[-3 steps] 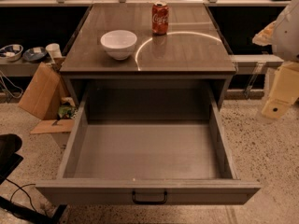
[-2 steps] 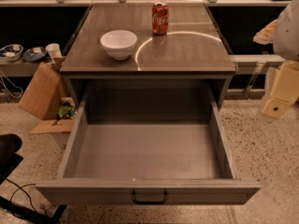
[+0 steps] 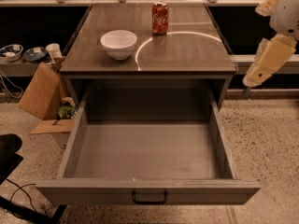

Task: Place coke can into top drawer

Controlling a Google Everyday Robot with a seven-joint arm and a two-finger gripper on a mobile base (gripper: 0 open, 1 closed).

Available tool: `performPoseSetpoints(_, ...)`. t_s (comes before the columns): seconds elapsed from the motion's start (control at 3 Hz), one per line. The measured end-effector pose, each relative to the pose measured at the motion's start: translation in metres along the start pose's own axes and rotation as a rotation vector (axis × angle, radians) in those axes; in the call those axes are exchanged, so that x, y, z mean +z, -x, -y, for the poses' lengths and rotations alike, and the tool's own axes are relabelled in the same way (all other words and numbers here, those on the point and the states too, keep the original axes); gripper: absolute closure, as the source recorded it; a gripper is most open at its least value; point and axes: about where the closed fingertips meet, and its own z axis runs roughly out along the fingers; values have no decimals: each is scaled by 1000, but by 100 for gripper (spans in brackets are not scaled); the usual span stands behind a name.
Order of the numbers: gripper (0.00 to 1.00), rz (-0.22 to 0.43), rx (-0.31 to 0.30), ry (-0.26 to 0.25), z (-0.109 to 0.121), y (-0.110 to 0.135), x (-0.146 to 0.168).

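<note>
L to R: cardboard box (image 3: pixel 39 94) leans beside cabinet. White bowl (image 3: pixel 119 43) sits front-left on cabinet top (image 3: pixel 187 55). Coke can (image 3: pixel 160 17) stands upright at back centre, apart from bowl; both unmoved vs 1 s ago. Below, top drawer (image 3: pixel 93 192) is pulled out toward cam, grey floor showing, black handle (image 3: pixel 149 198) on front panel. Far R, gripper (image 3: pixel 261 66) hangs in air off cabinet's corner, nearer cabinet than before; can't tell its grip state.
</note>
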Motion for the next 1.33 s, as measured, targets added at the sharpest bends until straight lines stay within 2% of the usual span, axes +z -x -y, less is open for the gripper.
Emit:
performPoseSetpoints(0.33, 0, 141, 117, -56, 32, 16, 34)
performPoseSetpoints(0.67, 0, 290, 253, -65, 43, 34, 74)
performPoseSetpoints(1.0, 0, 477, 337, -152, 85, 74, 105)
performPoseSetpoints(1.33, 0, 492, 341, -201, 96, 75, 99)
